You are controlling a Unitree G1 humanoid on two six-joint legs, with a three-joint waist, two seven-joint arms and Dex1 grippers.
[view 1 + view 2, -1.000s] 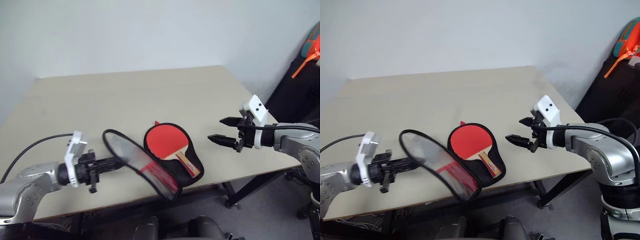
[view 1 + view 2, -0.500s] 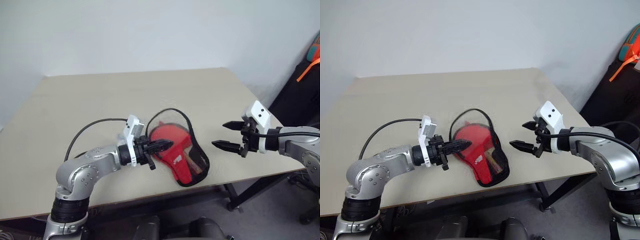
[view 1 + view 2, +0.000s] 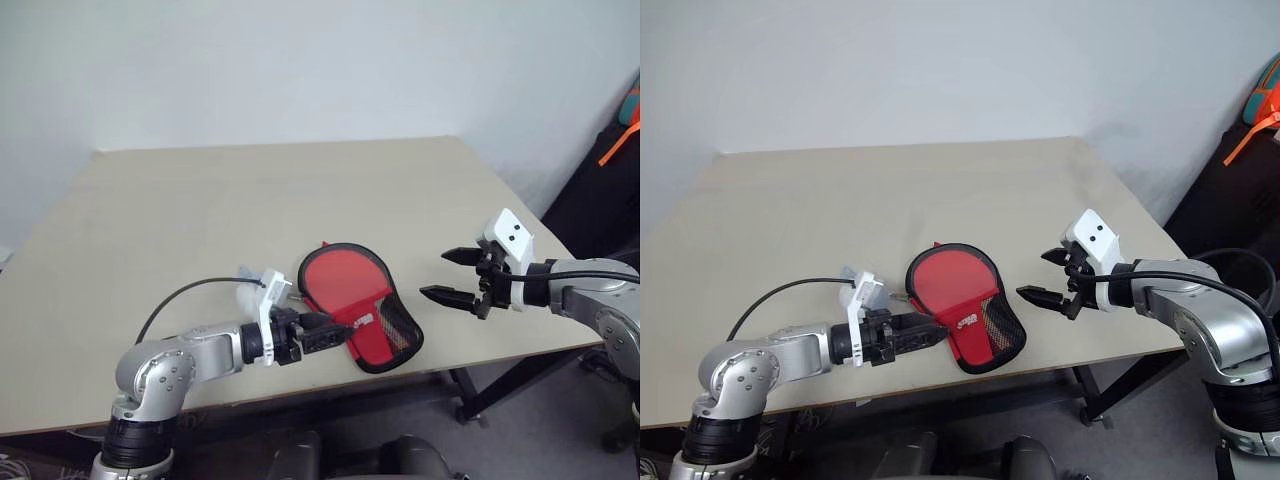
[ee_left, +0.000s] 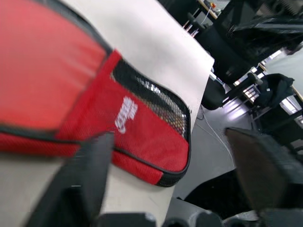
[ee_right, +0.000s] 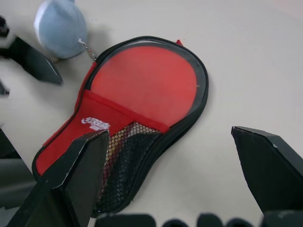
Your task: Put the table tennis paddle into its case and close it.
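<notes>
**Handling the closed case: grip points and material behaviour**

While the case (image 3: 962, 312) lies flat near the front edge of the table (image 3: 790, 220), its cover is folded down over the round end, and the table tennis paddle is inside, its red face visible through the cover's clear window. My left gripper (image 3: 930, 335) sits at the case's 9 o'clock, fingers spread apart with nothing between them, tips just beside the black edging. My right gripper (image 3: 1048, 277) hovers at the case's 3 o'clock, clear of it, fingers wide and empty.

Material judgement:
- The case is soft fabric and looks light; I expect it to slide on the smooth table under a one-sided push.
- The paddle inside would give the round end a stiff core; the black mesh (image 5: 124, 161) at the narrow end is likely limp and gives poor purchase.
- The zip edging is the firmest seam for a pinch.

Recommended hold: I brace the case at its 3 o'clock rim with the right fingers and take the zip pull with the left. The pull, with a grey pompom (image 5: 60, 28) on a short chain, sits at the rim of the round end.
</notes>
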